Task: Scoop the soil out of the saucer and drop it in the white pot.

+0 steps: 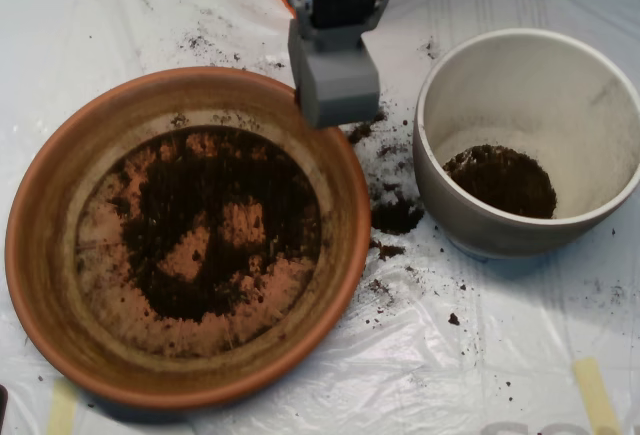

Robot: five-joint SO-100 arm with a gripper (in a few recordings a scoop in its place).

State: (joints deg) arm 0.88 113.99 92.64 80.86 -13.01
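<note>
Soil split between a clay dish and a cream pot, scoop above the dish's rim.

The large, round terracotta saucer [40,255] holds a thin, patchy layer of dark crumbly soil [215,220]; the smaller, deep off-white ceramic pot [440,195] holds a small heap, with spilled crumbs [395,217] on the white table cover [500,355] between them. The grey clamshell scoop [338,90] looks pressed together.

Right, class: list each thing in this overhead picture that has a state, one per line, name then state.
saucer: upright, thin patchy layer of soil, bare clay showing through.
soil: mostly in the saucer, some in the pot, some spilled between them.
white pot: upright, small heap of soil at the bottom.
gripper: above the saucer's upper right rim.
table cover: dirtied with crumbs.
</note>
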